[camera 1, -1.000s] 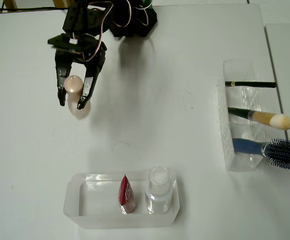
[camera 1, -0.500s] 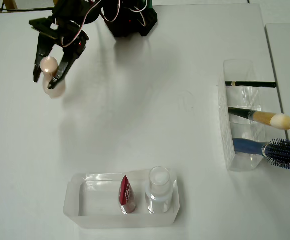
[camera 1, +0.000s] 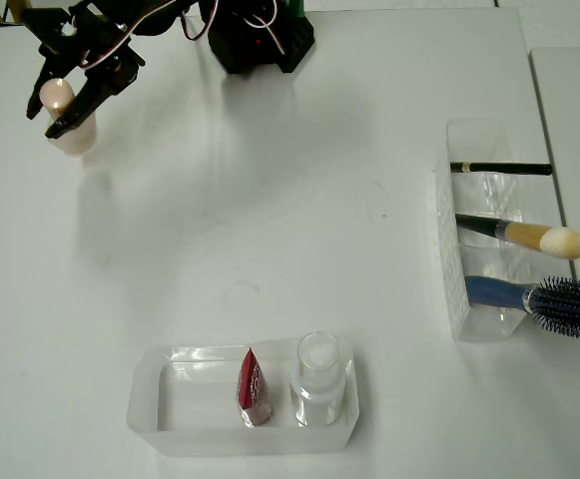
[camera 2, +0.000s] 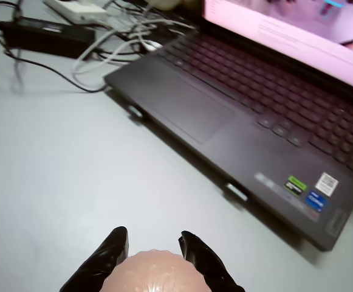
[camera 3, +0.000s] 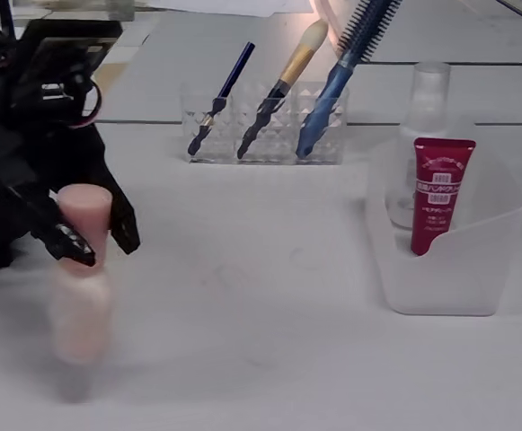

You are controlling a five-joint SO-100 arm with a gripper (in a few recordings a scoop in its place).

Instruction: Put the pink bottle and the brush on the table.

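Observation:
The pink bottle (camera 1: 75, 138) hangs at the far left back of the white table (camera 1: 270, 210) in the overhead view, with my gripper (camera 1: 48, 118) shut on its cap. The fixed view shows the bottle (camera 3: 81, 310) upright and blurred, just over the tabletop, and the gripper (camera 3: 104, 250) clamped round its neck. In the wrist view the cap (camera 2: 155, 277) sits between my black fingers (camera 2: 112, 249). The brush (camera 1: 529, 237) lies in the clear organiser (camera 1: 454, 289) at the right, its cream tip sticking out; it leans there in the fixed view (camera 3: 292, 67).
In the organiser also sit a blue hairbrush (camera 1: 569, 302) and a thin dark pencil (camera 1: 499, 169). A clear tray (camera 1: 160, 419) at the front holds a red tube (camera 1: 253, 387) and a clear bottle (camera 1: 317, 384). A laptop (camera 2: 255, 121) and cables (camera 2: 54, 36) lie on the table, outside the overhead view.
My gripper has carried the pink bottle leftward and toward the back of the table, from left of centre to the far left corner area.

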